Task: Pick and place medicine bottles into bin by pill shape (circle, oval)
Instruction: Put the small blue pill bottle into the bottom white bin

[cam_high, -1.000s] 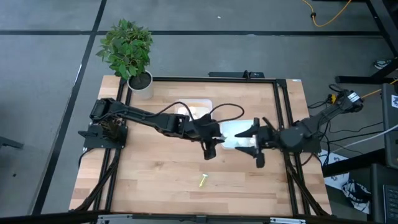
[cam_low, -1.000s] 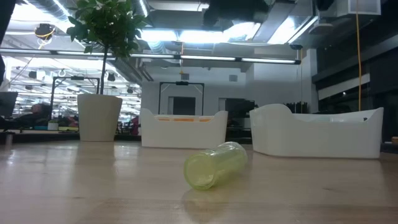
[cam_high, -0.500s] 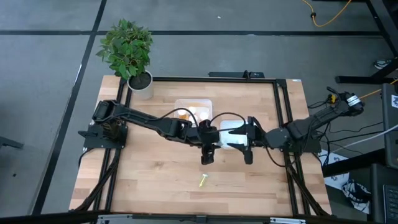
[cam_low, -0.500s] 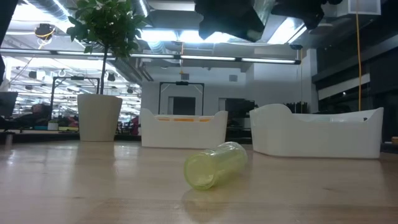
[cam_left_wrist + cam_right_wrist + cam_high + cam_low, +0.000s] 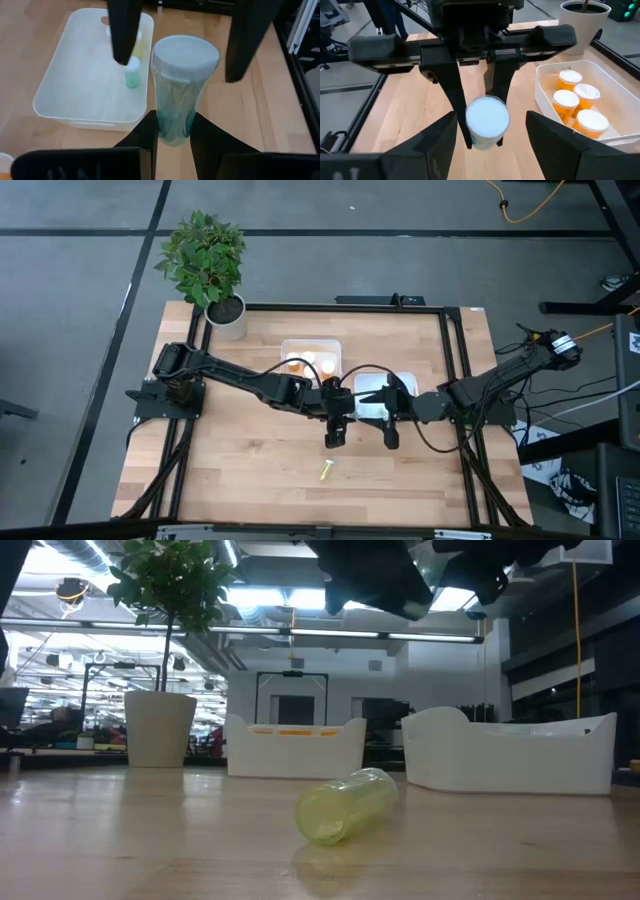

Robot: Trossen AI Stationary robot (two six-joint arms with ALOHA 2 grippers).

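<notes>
Two white plastic bins sit side by side mid-table. The left bin [image 5: 312, 357] holds orange bottles [image 5: 577, 102] with white round caps, four visible in the right wrist view. The right bin [image 5: 60, 95], rounded corners with smooth glossy walls, holds a small teal bottle [image 5: 132, 73] with a white cap and something yellowish behind it.

Left gripper [image 5: 336, 430] hovers at table centre, at 6 o'clock from the bins, fingers [image 5: 148, 131] pinching the base of a translucent teal bottle [image 5: 180, 90], cylindrical with a white ribbed cap, held above the wood.

Right gripper [image 5: 392, 432] faces it from 3 o'clock, just beside, fingers [image 5: 442, 132] spread wide either side of the teal bottle's cap, not touching.

A yellow-green bottle [image 5: 345, 804] lies on its side on the light wooden table [image 5: 240, 470], at 6 o'clock from the grippers. A potted plant [image 5: 205, 265] stands at the table's 11 o'clock corner.
</notes>
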